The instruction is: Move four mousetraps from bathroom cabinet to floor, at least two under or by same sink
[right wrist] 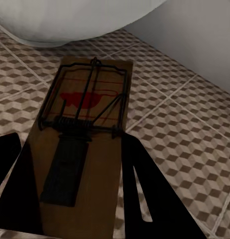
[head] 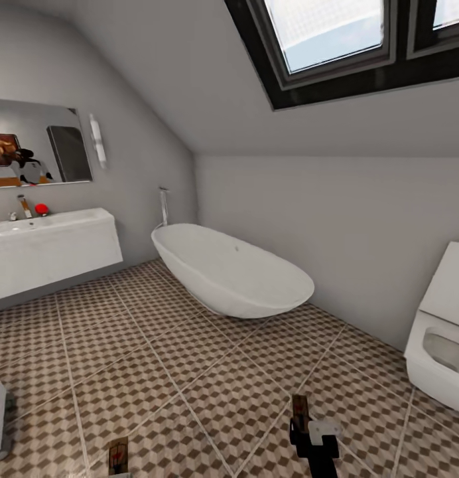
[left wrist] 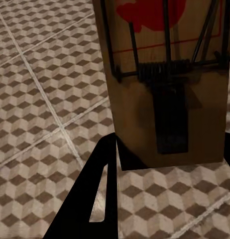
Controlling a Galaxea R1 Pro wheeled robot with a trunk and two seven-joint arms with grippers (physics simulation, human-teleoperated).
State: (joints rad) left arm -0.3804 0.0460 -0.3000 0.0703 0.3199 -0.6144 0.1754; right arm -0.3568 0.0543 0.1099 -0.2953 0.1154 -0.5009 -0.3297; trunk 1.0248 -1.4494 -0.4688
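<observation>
Gripping one mousetrap (right wrist: 82,149) in the clenched right claw (head: 302,425) and another mousetrap (left wrist: 167,84) in the left claw (head: 118,458), both raised above the bathroom floor (head: 190,358) near the bathtub (head: 229,269).

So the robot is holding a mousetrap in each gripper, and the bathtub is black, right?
Not quite. The bathtub is white, as the head view shows. The rest holds: the left gripper and the right gripper each hold a mousetrap.
</observation>
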